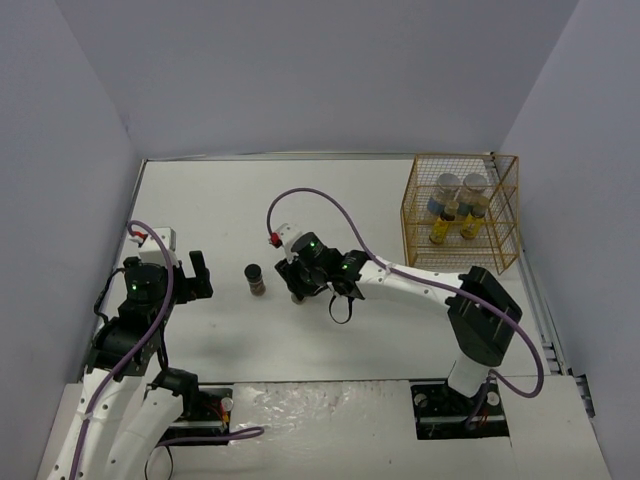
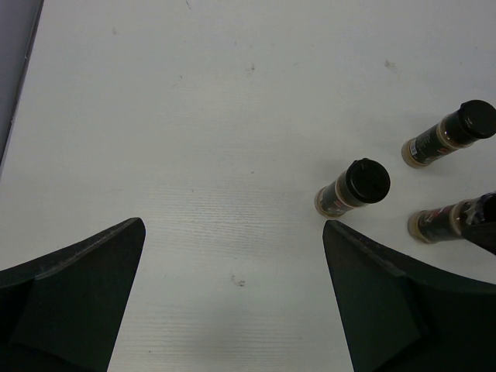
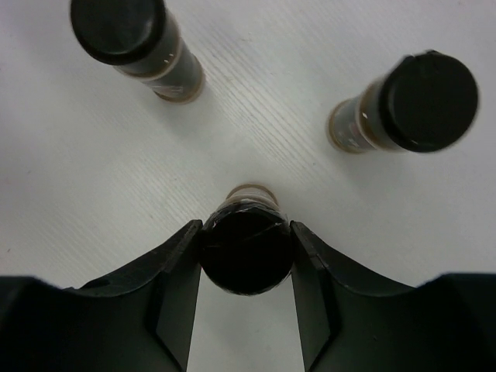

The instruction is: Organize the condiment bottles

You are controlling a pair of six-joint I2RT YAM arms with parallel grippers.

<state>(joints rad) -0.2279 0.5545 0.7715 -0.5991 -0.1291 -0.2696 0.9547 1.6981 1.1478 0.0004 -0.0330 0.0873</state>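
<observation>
Jar (image 3: pixel 246 260) sits clamped in right claw (image 3: pixel 246 234), hidden from overhead.

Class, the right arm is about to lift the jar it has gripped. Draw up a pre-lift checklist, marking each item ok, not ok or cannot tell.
1. Right claw touches both sides of the short dark jar with a black lid: ok.
2. That jar stands upright: ok.
3. Grip firm enough to lift: cannot tell.
4. Clear of the claw: the free black-lidded jar at the right wrist view's top left and the free black-lidded jar at its top right: ok.
5. Left claw open, empty: ok.
</observation>
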